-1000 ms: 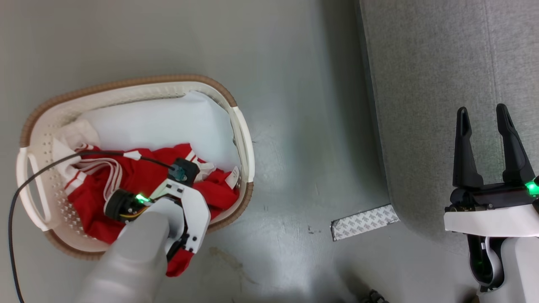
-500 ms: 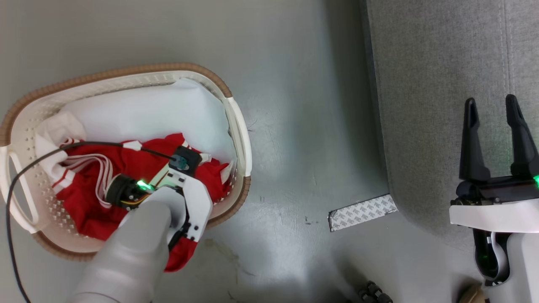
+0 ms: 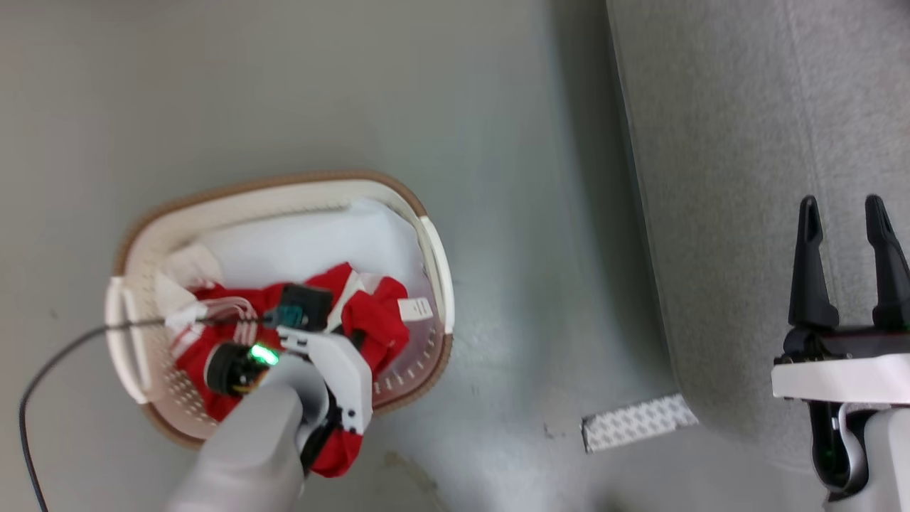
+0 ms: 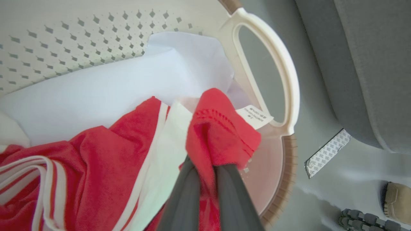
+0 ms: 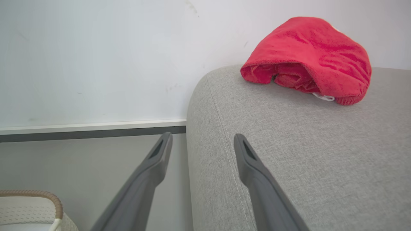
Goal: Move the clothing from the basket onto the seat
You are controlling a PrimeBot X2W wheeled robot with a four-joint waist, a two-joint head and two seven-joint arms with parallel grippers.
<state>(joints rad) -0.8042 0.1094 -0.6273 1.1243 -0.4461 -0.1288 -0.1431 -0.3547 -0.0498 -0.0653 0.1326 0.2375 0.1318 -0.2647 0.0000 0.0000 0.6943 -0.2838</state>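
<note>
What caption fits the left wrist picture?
Left gripper pinches red clothing inside the white basket, beside the grey seat.

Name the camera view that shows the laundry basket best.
The head view: the laundry basket shows whole, oval brown rim, both white handles, red clothing inside. The left wrist view shows its perforated wall and one handle up close; the right wrist view catches a corner of the rim.

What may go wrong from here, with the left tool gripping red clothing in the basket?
The left tool pinches only a small fold of the clothing, so it might slip out. The white sheet touches it and might be dragged along. The black cable crosses the basket and might snag.
</note>
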